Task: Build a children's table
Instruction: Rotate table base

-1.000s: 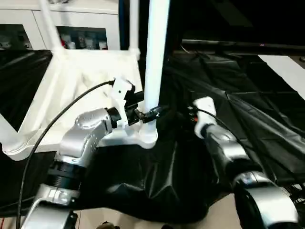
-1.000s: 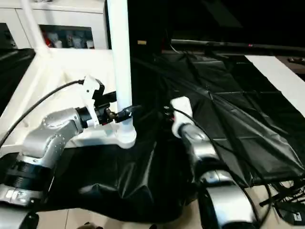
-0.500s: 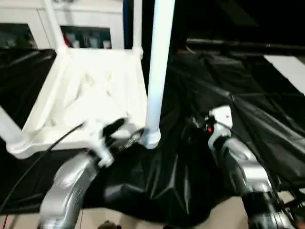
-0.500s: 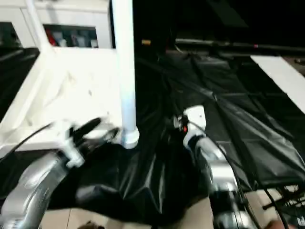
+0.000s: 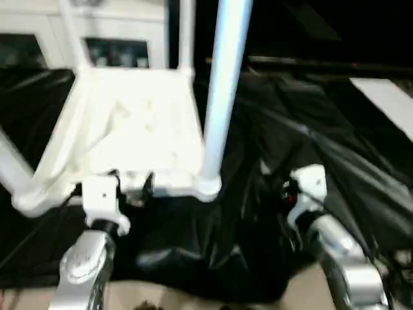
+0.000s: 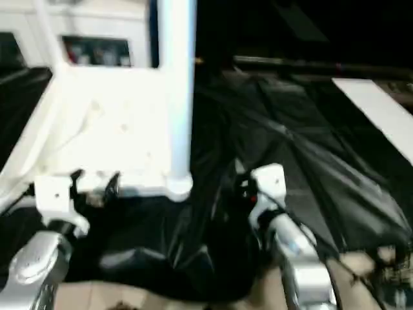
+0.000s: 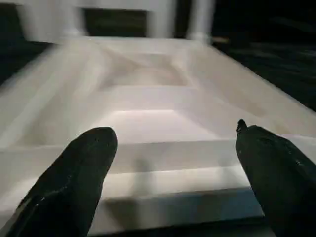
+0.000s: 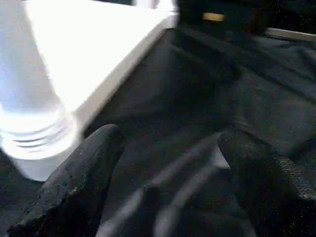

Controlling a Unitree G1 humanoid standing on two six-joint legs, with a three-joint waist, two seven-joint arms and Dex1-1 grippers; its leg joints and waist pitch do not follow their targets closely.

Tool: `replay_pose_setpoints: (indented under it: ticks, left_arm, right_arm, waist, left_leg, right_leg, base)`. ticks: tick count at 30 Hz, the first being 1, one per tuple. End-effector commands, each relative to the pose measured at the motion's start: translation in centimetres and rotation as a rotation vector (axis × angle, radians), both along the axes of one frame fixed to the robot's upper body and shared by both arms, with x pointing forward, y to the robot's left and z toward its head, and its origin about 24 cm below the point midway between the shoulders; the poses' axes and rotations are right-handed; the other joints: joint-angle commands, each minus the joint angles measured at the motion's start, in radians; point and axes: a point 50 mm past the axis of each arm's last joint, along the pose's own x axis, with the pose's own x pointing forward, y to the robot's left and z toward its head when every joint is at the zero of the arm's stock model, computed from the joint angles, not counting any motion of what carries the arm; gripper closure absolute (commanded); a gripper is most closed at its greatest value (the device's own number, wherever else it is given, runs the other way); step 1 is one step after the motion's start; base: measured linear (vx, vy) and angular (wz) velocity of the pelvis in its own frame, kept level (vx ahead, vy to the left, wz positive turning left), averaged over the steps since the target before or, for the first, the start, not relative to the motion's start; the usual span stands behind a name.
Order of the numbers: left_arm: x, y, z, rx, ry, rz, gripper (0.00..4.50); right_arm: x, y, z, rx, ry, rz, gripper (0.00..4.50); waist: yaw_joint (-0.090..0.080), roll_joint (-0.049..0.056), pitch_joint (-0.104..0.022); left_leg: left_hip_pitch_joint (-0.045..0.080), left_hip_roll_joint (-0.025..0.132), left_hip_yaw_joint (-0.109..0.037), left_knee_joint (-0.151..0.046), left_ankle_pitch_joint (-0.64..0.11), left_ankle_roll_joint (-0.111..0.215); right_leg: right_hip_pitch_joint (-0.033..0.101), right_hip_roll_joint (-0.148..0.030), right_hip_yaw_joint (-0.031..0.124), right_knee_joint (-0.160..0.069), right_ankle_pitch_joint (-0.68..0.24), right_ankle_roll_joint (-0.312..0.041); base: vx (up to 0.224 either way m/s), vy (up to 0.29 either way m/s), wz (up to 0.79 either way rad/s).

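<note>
tabletop [image 5: 129, 129] just beyond the spread left gripper [image 7: 173, 163], apart.

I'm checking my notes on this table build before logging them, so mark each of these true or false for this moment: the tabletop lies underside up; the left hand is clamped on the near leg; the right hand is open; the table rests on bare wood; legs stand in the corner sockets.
1. The tabletop lies underside up. True.
2. The left hand is clamped on the near leg. False: it is open, facing the tabletop's near edge and holding nothing.
3. The right hand is open. True.
4. The table rests on bare wood. False: it lies on a black sheet.
5. Legs stand in the corner sockets. True.
</note>
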Motion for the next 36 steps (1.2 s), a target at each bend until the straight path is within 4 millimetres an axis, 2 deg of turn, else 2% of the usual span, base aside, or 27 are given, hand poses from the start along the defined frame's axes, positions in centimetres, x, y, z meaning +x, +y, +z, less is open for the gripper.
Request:
replay_pose_setpoints:
  ticks: [1, 2, 3, 4, 5, 6, 7, 9, 10, 11, 12, 13, 14, 18, 19, 21, 22, 24, 27, 29, 30, 31, 32, 33, 34, 35, 36]
  left_arm:
    - [0.2, 0.2, 0.3, -0.022, -0.008, 0.049, 0.07]
    - [0.2, 0.5, 0.4, -0.028, 0.005, 0.066, 0.07]
    - [0.2, 0.4, 0.5, -0.019, 0.015, 0.070, 0.07]
    - [0.3, 0.4, 0.6, -0.006, 0.029, 0.075, 0.07]
    - [0.3, 0.0, 0.6, 0.003, 0.036, 0.065, 0.07]
    - [0.3, -0.1, 0.6, 0.008, 0.039, 0.060, 0.07]
    - [0.4, -0.3, 0.7, 0.008, 0.041, 0.055, 0.07]
    - [0.6, -0.9, 0.7, -0.011, 0.047, 0.026, 0.07]
    - [0.8, -1.6, 0.6, -0.001, 0.056, -0.019, 0.07]
    - [1.0, -1.9, 0.6, -0.002, 0.053, -0.038, 0.07]
    - [1.2, -2.2, 0.5, -0.004, 0.055, -0.059, 0.07]
    - [1.4, -2.4, 0.5, -0.005, 0.051, -0.068, 0.07]
    - [2.0, -3.0, 0.5, -0.018, 0.036, -0.096, 0.07]
    - [3.1, -3.6, 0.5, -0.042, 0.034, -0.099, 0.07]
    - [3.3, -3.9, 0.6, -0.048, 0.030, -0.104, 0.07]
    - [3.5, -4.5, 0.6, -0.057, 0.016, -0.148, 0.07]
    - [3.4, -4.5, 0.6, -0.045, 0.010, -0.165, 0.07]
    - [3.0, -4.2, 0.4, -0.027, 0.012, -0.182, 0.07]
    - [2.6, -3.8, 0.3, -0.045, 0.018, -0.168, 0.07]
    - [2.5, -3.7, 0.3, -0.050, 0.021, -0.174, 0.07]
    - [2.5, -3.6, 0.2, -0.053, 0.021, -0.176, 0.07]
    - [2.6, -3.4, 0.1, -0.055, 0.023, -0.174, 0.07]
    - [2.8, -3.3, -0.2, -0.052, 0.031, -0.165, 0.07]
    - [3.0, -3.4, -0.2, -0.048, 0.026, -0.160, 0.07]
    - [3.2, -3.4, -0.1, -0.061, 0.022, -0.152, 0.07]
    - [3.4, -3.4, 0.0, -0.050, 0.013, -0.137, 0.07]
    - [3.7, -3.5, 0.3, -0.052, 0.000, -0.126, 0.07]
  right_arm:
    - [0.8, -0.3, 0.0, -0.003, 0.005, -0.046, 0.81]
    - [1.1, -0.3, -0.3, 0.004, 0.034, -0.072, 0.81]
    - [1.3, -0.4, -0.2, 0.003, 0.040, -0.065, 0.81]
    - [1.6, -0.5, -0.1, -0.004, 0.045, -0.053, 0.81]
    - [1.9, -0.9, -0.1, -0.019, 0.040, -0.053, 0.81]
    - [2.1, -1.0, -0.1, -0.026, 0.038, -0.053, 0.81]
    - [2.2, -1.2, -0.1, -0.032, 0.038, -0.057, 0.81]
    - [2.8, -1.8, -0.3, -0.053, 0.052, -0.088, 0.81]
    - [3.1, -2.6, -0.1, -0.056, 0.042, -0.128, 0.81]
    - [3.1, -2.9, 0.1, -0.060, 0.033, -0.139, 0.81]
    - [3.1, -3.2, 0.3, -0.059, 0.023, -0.149, 0.81]
    - [3.0, -3.4, 0.6, -0.053, 0.013, -0.157, 0.81]
    - [2.5, -3.8, 0.9, -0.018, 0.011, -0.165, 0.81]
    - [1.3, -5.2, 0.6, -0.007, 0.031, -0.218, 0.81]
    - [1.1, -5.5, 0.3, -0.011, 0.041, -0.232, 0.81]
    - [0.5, -6.0, -0.4, -0.043, 0.063, -0.259, 0.81]
    - [0.2, -5.8, -0.7, -0.051, 0.067, -0.269, 0.81]
    - [-0.3, -5.3, -0.9, -0.017, 0.091, -0.290, 0.81]
    - [-0.5, -4.4, -0.7, -0.019, 0.091, -0.268, 0.81]
    - [-0.4, -4.0, -0.3, -0.016, 0.076, -0.262, 0.81]
    - [-0.3, -3.8, -0.2, -0.013, 0.071, -0.262, 0.81]
    - [-0.1, -3.6, -0.1, -0.009, 0.065, -0.264, 0.81]
    - [0.1, -3.8, 0.1, -0.009, 0.058, -0.278, 0.81]
    - [0.2, -3.9, 0.2, -0.011, 0.054, -0.284, 0.81]
    - [0.3, -4.1, 0.3, -0.013, 0.049, -0.285, 0.81]
    - [0.3, -4.3, 0.3, -0.021, 0.049, -0.288, 0.81]
    - [0.4, -4.6, 0.4, -0.033, 0.051, -0.298, 0.81]
  waist:
    - [-0.003, 0.049, -0.032]
    - [0.032, 0.046, -0.029]
    - [0.040, 0.016, -0.038]
    - [0.086, -0.024, -0.049]
    - [0.124, -0.032, -0.067]
    - [0.135, -0.038, -0.059]
    - [0.163, -0.038, -0.067]
    - [0.164, -0.042, -0.063]
    - [0.174, -0.013, -0.071]
    - [0.161, 0.013, -0.070]
    - [0.155, 0.035, -0.075]
    - [0.127, 0.047, -0.077]
    - [0.121, 0.067, -0.076]
    - [0.090, 0.044, -0.055]
    - [0.087, 0.043, -0.057]
    - [0.070, 0.007, -0.062]
    - [0.068, 0.017, -0.063]
    - [0.053, 0.008, -0.063]
    - [0.046, -0.004, -0.068]
    - [0.066, 0.007, -0.066]
    - [0.070, 0.016, -0.067]
    - [0.070, 0.034, -0.066]
    - [0.064, 0.041, -0.065]
    - [0.057, 0.043, -0.067]
    - [0.030, 0.054, -0.077]
    - [0.003, 0.084, -0.083]
    - [-0.001, 0.068, -0.077]
  left_leg:
    - [0.061, 0.229, -0.101, -0.209, -0.828, -0.069]
    - [0.020, 0.182, -0.010, -0.196, -0.781, 0.011]
    - [0.018, 0.134, 0.025, -0.142, -0.707, 0.034]
    - [0.035, 0.023, 0.087, 0.054, -0.341, 0.044]
    - [-0.042, 0.039, 0.053, 0.093, -0.091, 0.070]
    - [-0.074, 0.027, 0.047, 0.115, -0.077, 0.083]
    - [-0.085, 0.014, 0.036, 0.135, -0.123, 0.113]
    - [-0.061, -0.003, 0.021, 0.110, -0.119, 0.122]
    - [-0.035, 0.003, 0.020, 0.067, -0.082, 0.119]
    - [0.002, 0.030, 0.028, -0.007, -0.027, 0.104]
    - [0.027, 0.057, 0.027, -0.031, 0.007, 0.093]
    - [0.063, 0.110, 0.017, -0.055, -0.102, 0.095]
    - [0.068, 0.123, 0.023, -0.065, -0.178, 0.061]
    - [0.060, 0.088, 0.064, -0.086, -0.402, -0.055]
    - [0.063, 0.085, 0.067, -0.086, -0.408, -0.062]
    - [0.047, 0.081, 0.078, -0.084, -0.324, -0.043]
    - [0.044, 0.080, 0.080, -0.083, -0.295, -0.035]
    - [0.026, 0.076, 0.082, -0.084, -0.274, -0.020]
    - [-0.008, 0.058, 0.089, -0.041, -0.206, 0.086]
    - [-0.029, 0.072, 0.048, 0.057, -0.156, 0.162]
    - [-0.039, 0.079, 0.031, 0.070, -0.141, 0.160]
    - [-0.046, 0.075, 0.015, 0.063, -0.125, 0.169]
    - [-0.027, 0.065, 0.028, 0.013, -0.128, 0.210]
    - [-0.009, 0.062, 0.041, -0.015, -0.123, 0.243]
    - [0.049, 0.045, 0.058, -0.051, -0.059, 0.355]
    - [0.103, 0.046, 0.048, -0.071, 0.035, 0.472]
    - [0.080, 0.083, 0.025, -0.090, 0.142, 0.530]
  right_leg:
    - [-0.017, -0.018, 0.058, 0.051, -0.170, -0.061]
    - [-0.001, -0.017, 0.096, 0.078, -0.148, -0.013]
    - [-0.007, -0.043, 0.141, 0.025, -0.192, -0.002]
    - [-0.050, -0.146, 0.204, -0.136, -0.670, 0.124]
    - [0.011, -0.176, 0.284, -0.125, -0.818, 0.277]
    - [0.017, -0.171, 0.287, -0.119, -0.791, 0.352]
    - [0.022, -0.175, 0.324, -0.095, -0.576, 0.427]
    - [0.033, -0.147, 0.312, -0.074, -0.282, 0.250]
    - [0.039, -0.114, 0.291, -0.062, -0.035, 0.064]
    - [0.033, -0.062, 0.228, -0.047, 0.068, -0.065]
    - [0.023, -0.044, 0.197, -0.036, 0.090, -0.097]
    - [-0.017, -0.002, 0.157, -0.007, 0.008, -0.110]
    - [-0.019, -0.018, 0.151, -0.016, -0.029, -0.106]
    - [-0.003, -0.044, 0.165, -0.063, -0.195, -0.069]
    - [-0.003, -0.048, 0.166, -0.067, -0.221, -0.061]
    - [0.009, -0.058, 0.168, -0.075, -0.224, -0.039]
    - [0.006, -0.063, 0.168, -0.076, -0.229, -0.035]
    - [0.014, -0.071, 0.170, -0.077, -0.247, -0.023]
    - [0.043, -0.137, 0.207, -0.108, -0.318, -0.031]
    - [0.049, -0.257, 0.287, -0.156, -0.421, -0.072]
    - [0.053, -0.269, 0.293, -0.156, -0.428, -0.097]
    - [0.047, -0.247, 0.274, -0.149, -0.419, -0.136]
    - [0.030, -0.178, 0.233, -0.135, -0.388, -0.145]
    - [0.024, -0.140, 0.205, -0.122, -0.362, -0.140]
    - [-0.009, -0.047, 0.144, -0.069, -0.241, -0.121]
    - [-0.067, 0.028, 0.068, 0.035, -0.168, -0.062]
    - [-0.080, 0.027, 0.047, 0.116, -0.135, 0.040]
  base:
    - [0.053, -0.199, 0.62]
    - [0.022, -0.268, 0.47]
    - [0.022, -0.268, 0.47]
    - [0.005, -0.252, 0.20]
    - [0.044, -0.191, -0.03]
    - [0.044, -0.191, -0.03]
    - [0.053, -0.127, 0.05]
    - [0.009, -0.069, 0.21]
    - [-0.001, -0.001, 0.23]
    - [-0.009, 0.091, 0.18]
    - [-0.009, 0.091, 0.18]
    - [-0.032, 0.121, 0.12]
    - [-0.038, 0.093, 0.18]
    - [-0.019, 0.082, 0.12]
    - [-0.024, 0.062, 0.03]
    - [0.000, 0.000, 0.00]
    - [0.000, 0.000, 0.00]
    - [0.000, 0.000, 0.00]
    - [0.000, 0.000, 0.00]
    - [0.002, 0.041, -0.02]
    - [0.005, 0.083, -0.04]
    - [0.007, 0.141, -0.07]
    - [0.004, 0.204, 0.00]
    - [0.004, 0.204, 0.00]
    - [0.013, 0.224, 0.11]
    - [0.017, 0.237, 0.17]
    - [-0.001, 0.325, 0.20]
